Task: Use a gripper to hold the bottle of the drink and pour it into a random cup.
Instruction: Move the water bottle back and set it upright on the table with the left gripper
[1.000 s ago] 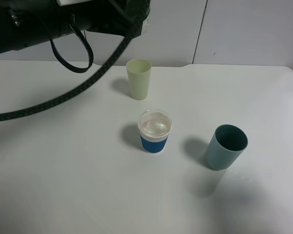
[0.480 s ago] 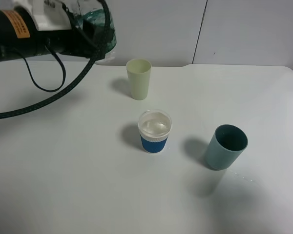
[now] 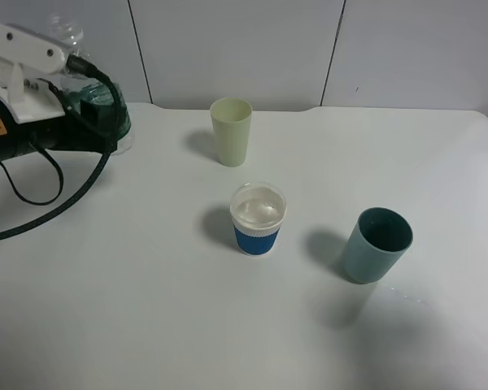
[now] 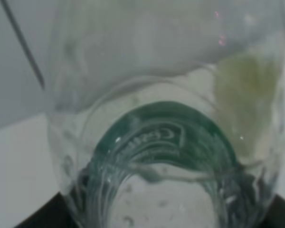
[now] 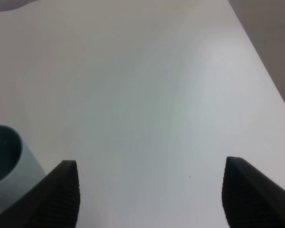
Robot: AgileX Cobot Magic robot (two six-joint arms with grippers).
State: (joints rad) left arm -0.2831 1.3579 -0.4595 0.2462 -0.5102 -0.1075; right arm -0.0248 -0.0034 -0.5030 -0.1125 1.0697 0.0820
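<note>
Far left of the blue-banded cup (image 3: 258,219), the left gripper (image 3: 32,69) is clamped on the bottle of the drink (image 3: 98,106) — the left wrist view is filled by clear ribbed plastic and green label. Bottle looks close to upright over the table (image 3: 146,309) edge, well apart from the cup. Cup holds clear liquid near the rim, so the pour looks done; what seems left is setting the bottle down. Pale green cup (image 3: 231,131) sits behind the blue-banded one, teal cup (image 3: 376,244) to its right. Right gripper (image 5: 149,194) — jaws spread wide, nothing between them, teal cup just beside.
</note>
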